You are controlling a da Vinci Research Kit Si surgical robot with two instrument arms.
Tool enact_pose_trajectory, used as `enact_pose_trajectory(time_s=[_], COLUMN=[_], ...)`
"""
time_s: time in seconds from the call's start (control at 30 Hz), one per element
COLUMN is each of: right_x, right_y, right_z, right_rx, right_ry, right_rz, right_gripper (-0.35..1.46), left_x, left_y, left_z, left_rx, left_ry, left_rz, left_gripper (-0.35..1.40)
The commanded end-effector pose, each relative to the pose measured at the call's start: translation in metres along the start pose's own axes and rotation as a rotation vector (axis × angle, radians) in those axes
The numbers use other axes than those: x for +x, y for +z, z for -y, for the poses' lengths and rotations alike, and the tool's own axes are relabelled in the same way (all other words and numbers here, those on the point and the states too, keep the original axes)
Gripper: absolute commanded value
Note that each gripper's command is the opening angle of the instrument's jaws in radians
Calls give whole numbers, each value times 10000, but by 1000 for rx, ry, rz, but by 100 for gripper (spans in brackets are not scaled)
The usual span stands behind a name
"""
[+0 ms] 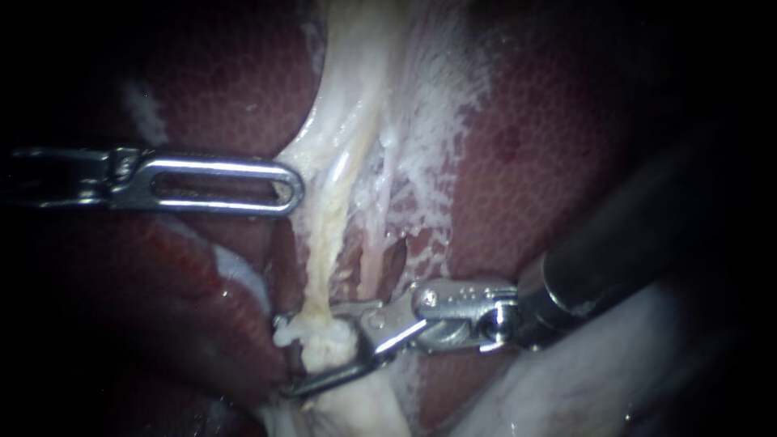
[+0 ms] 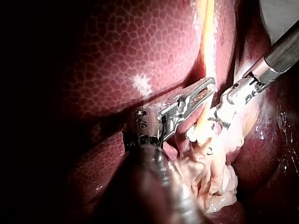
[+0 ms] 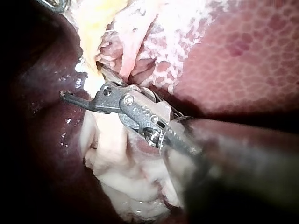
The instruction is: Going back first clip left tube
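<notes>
Pulling back askew, the right instrument — its jaws parted astride the left tube — could hook that tube and tear it.

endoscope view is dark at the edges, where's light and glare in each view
Endoscope view: light pools on pale tissue, glare on the left instrument, edges dark. Left wrist view: left instrument's shaft shadowed, liver lit. Right wrist view: right instrument shaft shadowed.

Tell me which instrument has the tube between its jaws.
The right instrument; the tube sits between its open jaws. The left instrument is apart from it.
</notes>
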Motion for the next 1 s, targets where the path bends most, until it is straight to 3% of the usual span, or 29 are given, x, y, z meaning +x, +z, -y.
enact_pose_trajectory(time_s=[0.03, 0.47, 0.57, 0.83, 1.0], right_x=[0, -1, 0, 4, 4], right_y=[-1, -6, -9, -13, -13], right_z=[-1, -1, 2, 2, 3], right_rx=[1, 8, 4, -5, -7], right_ry=[-12, -71, 29, 185, 220], right_rz=[0, -1, -3, -12, -11], right_gripper=[59, 60, 60, 60, 60], left_x=[0, 0, 0, 1, 2], left_y=[0, 0, 0, 0, 0], left_z=[0, 0, 0, 0, -1], left_rx=[0, 0, 0, 0, 0], left_ry=[0, 0, 0, 1, 1], left_rz=[0, 0, 0, 0, 0], left_gripper=[-35, -35, -35, -35, -35])
